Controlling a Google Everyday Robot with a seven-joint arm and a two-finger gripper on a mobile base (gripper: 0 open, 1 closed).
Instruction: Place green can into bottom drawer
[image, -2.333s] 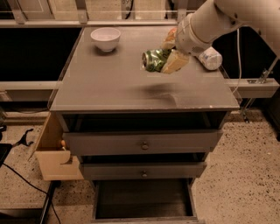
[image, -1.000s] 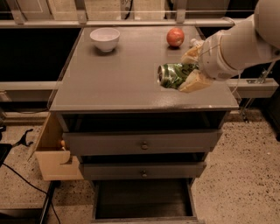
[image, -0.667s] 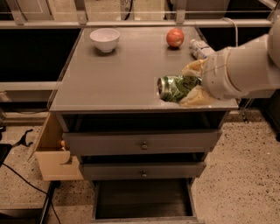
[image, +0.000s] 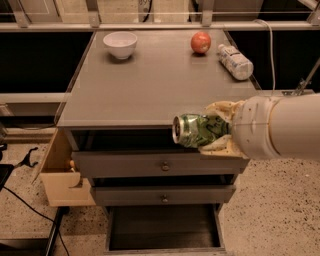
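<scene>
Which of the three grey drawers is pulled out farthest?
The bottom drawer, lowest: its dark floor shows; the upper drawers show mainly knobbed fronts. The gripper, holding the green can, is at the cabinet's front edge.

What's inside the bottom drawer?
Nothing shows in the open bottom drawer; its back is hidden under the upper drawers. The hand holds the green can above, a little higher than the tabletop.

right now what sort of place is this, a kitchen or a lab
Likely a lab or office test area, not a home kitchen: a grey drawer cabinet, speckled hard floor, loose cable. The gripper holds the green can at the cabinet's front edge, above the open bottom drawer.
</scene>
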